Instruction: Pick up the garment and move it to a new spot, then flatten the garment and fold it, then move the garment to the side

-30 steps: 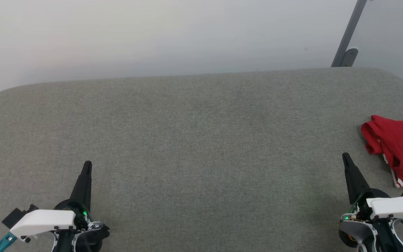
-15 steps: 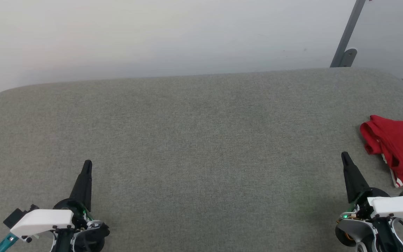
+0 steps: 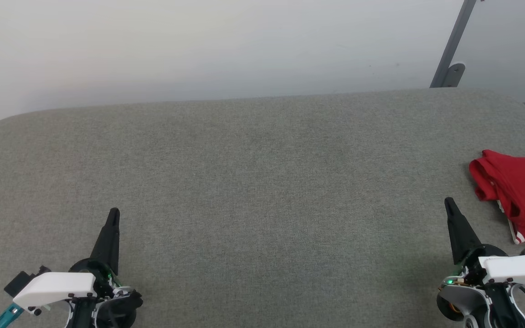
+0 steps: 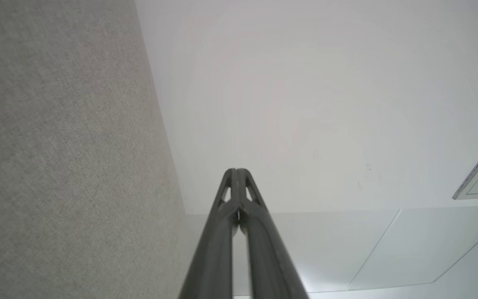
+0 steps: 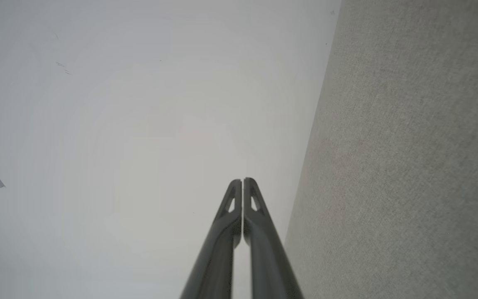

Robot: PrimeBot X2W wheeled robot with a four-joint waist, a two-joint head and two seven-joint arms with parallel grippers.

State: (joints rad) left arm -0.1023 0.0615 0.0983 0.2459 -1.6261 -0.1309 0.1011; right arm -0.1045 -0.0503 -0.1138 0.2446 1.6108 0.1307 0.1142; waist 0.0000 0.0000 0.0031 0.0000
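The red garment lies folded and a bit rumpled at the right edge of the grey cushion, cut off by the frame, with a strip of white-striped trim at its near corner. My right gripper hovers just left of it, apart from the cloth, shut and empty; its fingers meet in the right wrist view. My left gripper is at the lower left, also shut on nothing, fingers pressed together.
The grey fabric cushion spreads wide between the two arms. Behind it rises a pale wall. A grey metal post with a bracket stands at the back right.
The whole picture shifted very slightly from one second ago, a small camera move. Both grippers and the garment keep their places.
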